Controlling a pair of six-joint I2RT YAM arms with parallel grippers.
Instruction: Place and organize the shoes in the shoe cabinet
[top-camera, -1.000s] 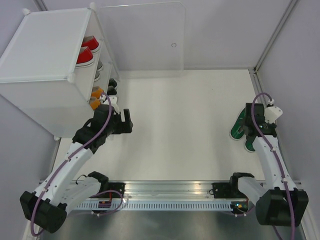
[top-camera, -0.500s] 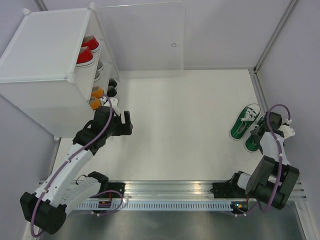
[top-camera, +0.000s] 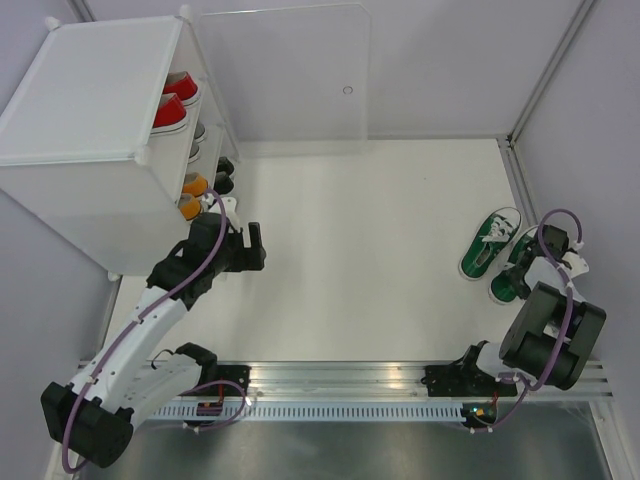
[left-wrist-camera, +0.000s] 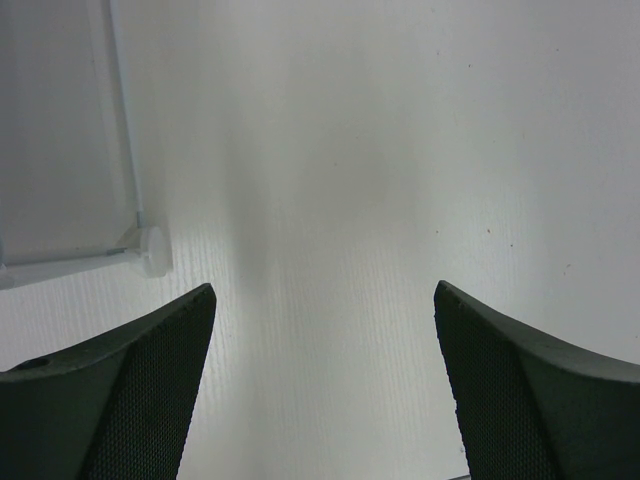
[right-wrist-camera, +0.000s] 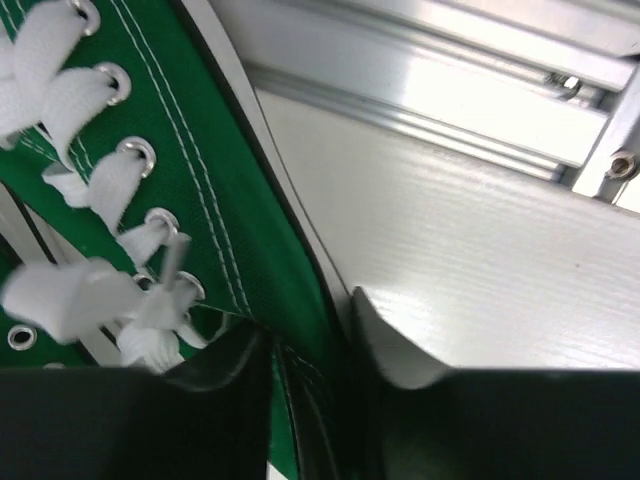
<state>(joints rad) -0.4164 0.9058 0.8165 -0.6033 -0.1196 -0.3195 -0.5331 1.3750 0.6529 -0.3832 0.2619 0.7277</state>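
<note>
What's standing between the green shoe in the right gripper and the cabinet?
The other green shoe lies just left of the held one, the table between it and the cabinet is bare, and the door stands open. Only the left gripper, open and empty, sits right before the lower shelves and may crowd the way in.

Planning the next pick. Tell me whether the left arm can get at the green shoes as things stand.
Probably not. The green shoes lie far off to the right, the left gripper hangs open beside the shoe cabinet, and the right gripper pinches one.
</note>
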